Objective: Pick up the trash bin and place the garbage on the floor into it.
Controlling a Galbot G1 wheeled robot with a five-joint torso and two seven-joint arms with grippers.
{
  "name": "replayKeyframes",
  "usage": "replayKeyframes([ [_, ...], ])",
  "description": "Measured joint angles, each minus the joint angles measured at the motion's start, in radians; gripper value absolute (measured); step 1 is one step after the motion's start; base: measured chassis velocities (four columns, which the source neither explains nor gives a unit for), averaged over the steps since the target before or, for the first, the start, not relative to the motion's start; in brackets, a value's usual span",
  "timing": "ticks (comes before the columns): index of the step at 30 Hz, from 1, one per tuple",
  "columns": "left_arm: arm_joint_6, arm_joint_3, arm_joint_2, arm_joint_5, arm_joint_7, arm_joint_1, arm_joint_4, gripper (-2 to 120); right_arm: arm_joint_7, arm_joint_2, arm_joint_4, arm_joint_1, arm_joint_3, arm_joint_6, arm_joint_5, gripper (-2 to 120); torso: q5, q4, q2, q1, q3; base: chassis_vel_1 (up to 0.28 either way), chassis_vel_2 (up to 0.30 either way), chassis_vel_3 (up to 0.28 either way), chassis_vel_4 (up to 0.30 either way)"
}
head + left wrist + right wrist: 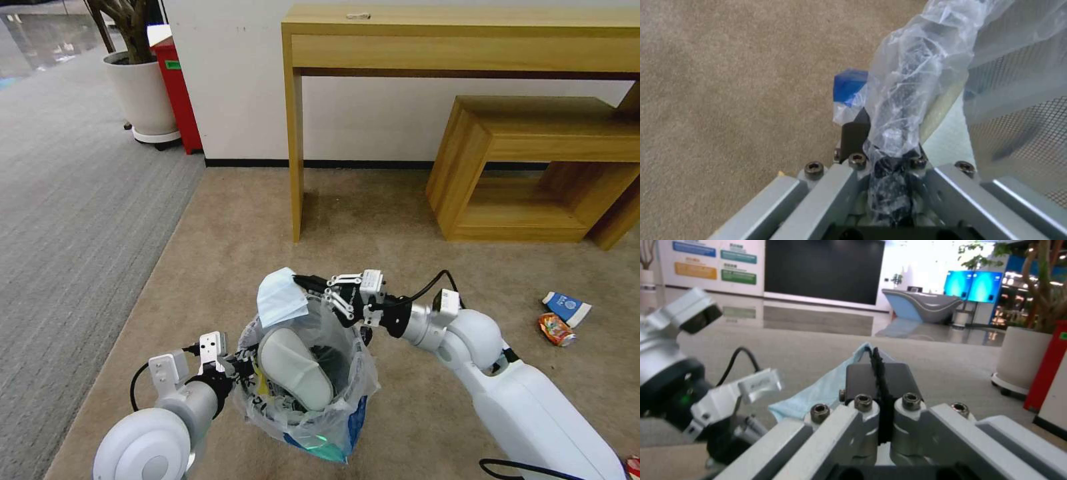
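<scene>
The trash bin (347,407), lined with a crinkled clear bag, hangs just above the beige floor (233,233). My left gripper (240,367) is shut on its bagged rim (902,100); the bin's mesh wall (1018,110) runs beside the fingers. A white slipper (293,370) stands inside. Right over the bin's far rim, my right gripper (300,280) is shut on a light-blue face mask (280,297), which hangs from the closed fingertips (862,373). More garbage lies on the carpet to the right: a blue-white cup (567,308) and a crushed orange can (557,329).
A tall wooden console table (293,133) and a low wooden bench (533,167) stand against the wall ahead. A white planter (143,93) and a red box (177,87) sit at the back left, beside grey ribbed carpet (67,200).
</scene>
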Motion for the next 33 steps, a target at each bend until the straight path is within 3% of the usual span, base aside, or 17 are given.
replayKeyframes([
  [8, 0.0, -0.014, 0.002, -0.001, 0.003, -0.004, -0.001, 1, -0.074, -0.018, -0.032, 0.005, 0.01, 0.036, -0.033, 0, 0.0, 0.0, 0.0, 0.0, 0.0, 0.0, 0.0, 0.0, 0.0],
  [23, 0.0, -0.026, 0.016, -0.021, 0.009, 0.001, -0.018, 1, -0.107, -0.036, -0.041, -0.015, 0.05, 0.068, -0.053, 0, 0.0001, 0.0, 0.0, 0.0, 0.0, 0.0, 0.0, 0.0, 0.0],
  [33, 0.0, -0.034, 0.017, -0.024, 0.016, 0.005, -0.03, 1, -0.12, -0.038, -0.043, -0.023, 0.064, 0.081, -0.06, 35, 0.0001, 0.0, 0.0, 0.0, 0.0, 0.0, 0.0, 0.0, 0.0],
])
